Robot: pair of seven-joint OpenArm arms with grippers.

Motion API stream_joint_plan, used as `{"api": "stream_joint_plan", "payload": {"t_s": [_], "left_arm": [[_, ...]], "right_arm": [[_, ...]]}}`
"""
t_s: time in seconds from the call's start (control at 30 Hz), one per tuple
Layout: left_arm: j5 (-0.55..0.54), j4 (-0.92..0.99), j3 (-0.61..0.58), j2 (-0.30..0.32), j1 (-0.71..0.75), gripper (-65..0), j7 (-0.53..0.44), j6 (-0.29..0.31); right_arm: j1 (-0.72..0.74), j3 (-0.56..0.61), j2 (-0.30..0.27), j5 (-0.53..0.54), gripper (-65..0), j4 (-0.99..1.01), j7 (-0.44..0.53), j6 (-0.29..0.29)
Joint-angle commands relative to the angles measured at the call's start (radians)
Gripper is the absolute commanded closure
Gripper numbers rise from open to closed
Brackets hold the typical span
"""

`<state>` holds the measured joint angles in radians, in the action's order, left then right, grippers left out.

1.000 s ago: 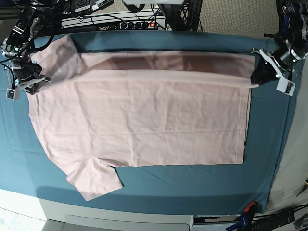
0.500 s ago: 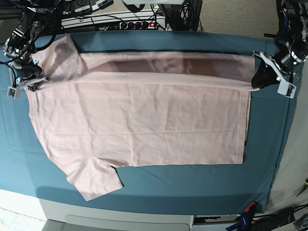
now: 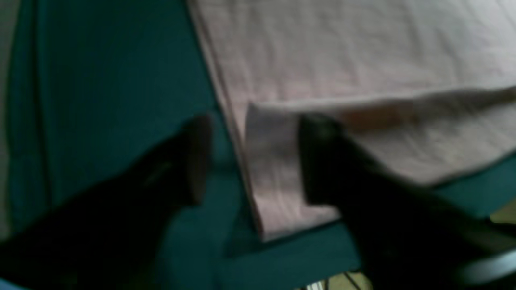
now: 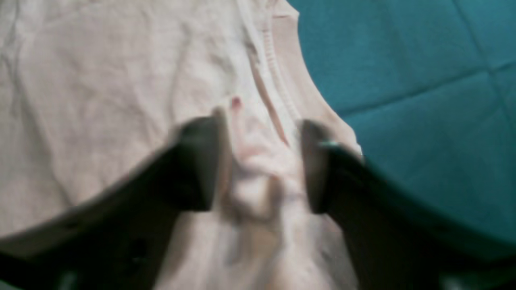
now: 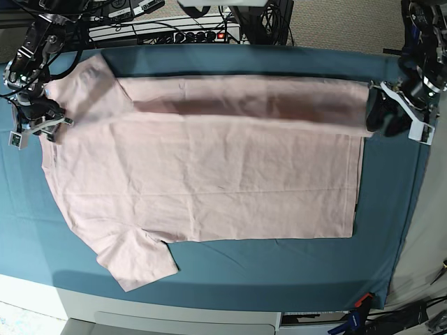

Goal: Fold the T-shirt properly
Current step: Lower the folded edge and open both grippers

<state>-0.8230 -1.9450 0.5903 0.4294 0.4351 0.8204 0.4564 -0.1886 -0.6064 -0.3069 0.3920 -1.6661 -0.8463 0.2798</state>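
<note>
The pale pink T-shirt (image 5: pixel 209 181) lies plain side up on the teal cloth (image 5: pixel 279 265), with its far edge folded over toward the front as a long band (image 5: pixel 244 101). My left gripper (image 5: pixel 386 117) is at the band's right end. In the left wrist view it (image 3: pixel 258 161) is open, with the folded hem corner (image 3: pixel 274 161) lying between the jaws. My right gripper (image 5: pixel 36 124) is at the shirt's left shoulder. In the right wrist view it (image 4: pixel 262 161) is open astride bunched fabric beside the ribbed collar (image 4: pixel 282 92).
One sleeve (image 5: pixel 140 262) sticks out at the front left. A power strip and cables (image 5: pixel 174 31) sit behind the table. The white table front (image 5: pixel 174 314) is below, and clamps (image 5: pixel 360 303) are at the front right corner.
The folded band, held raised before, is now dropping toward the shirt. Both grippers now stand open over the fabric ends and have shifted slightly outward.
</note>
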Motion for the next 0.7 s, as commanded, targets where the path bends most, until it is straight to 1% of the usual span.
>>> {"api": "stream_joint_plan", "payload": {"t_s": [0.0,0.03,0.1,0.17,0.27,0.33,0.4,0.53,0.6,0.67], "left_arm": [[0.000,-0.013,0.007,0.017,-0.003,-40.9,-0.037,-0.025],[0.009,-0.013,0.007,0.018,-0.003,-41.5,-0.039,-0.046],[0.016,-0.013,0.007,0.018,-0.003,-41.4,-0.040,-0.048],[0.020,-0.013,0.008,0.018,-0.003,-41.4,-0.030,-0.048],[0.050,-0.013,0.008,0.024,-0.002,-41.4,0.002,-0.036],[0.063,-0.014,0.008,0.043,0.006,-41.4,0.026,-0.032],[0.069,-0.014,0.011,0.071,0.026,-41.4,0.029,-0.011],[0.072,-0.031,0.018,0.129,0.068,-41.4,0.046,-0.010],[0.071,-0.043,0.031,0.146,0.084,-41.4,0.048,-0.010],[0.070,-0.052,0.043,0.157,0.089,-41.4,0.050,-0.001]], "right_arm": [[0.012,-0.007,-0.020,0.007,-35.0,-0.014,0.047,-0.014],[0.012,-0.007,-0.020,0.007,-35.0,-0.014,0.063,-0.026],[0.021,-0.007,-0.020,-0.003,-35.0,-0.014,0.075,-0.027],[0.033,-0.008,-0.020,-0.026,-35.0,-0.014,0.057,-0.027],[0.035,-0.019,-0.023,-0.047,-35.0,-0.014,-0.017,-0.027],[0.031,-0.045,-0.023,-0.053,-35.0,-0.014,-0.094,-0.027],[0.012,-0.090,-0.023,-0.034,-35.0,-0.014,-0.143,-0.027],[-0.063,-0.230,-0.023,0.087,-35.0,-0.014,-0.196,-0.020],[-0.106,-0.317,-0.020,0.186,-35.0,-0.014,-0.226,0.013],[-0.144,-0.399,-0.016,0.304,-35.0,-0.014,-0.278,0.048]]}}
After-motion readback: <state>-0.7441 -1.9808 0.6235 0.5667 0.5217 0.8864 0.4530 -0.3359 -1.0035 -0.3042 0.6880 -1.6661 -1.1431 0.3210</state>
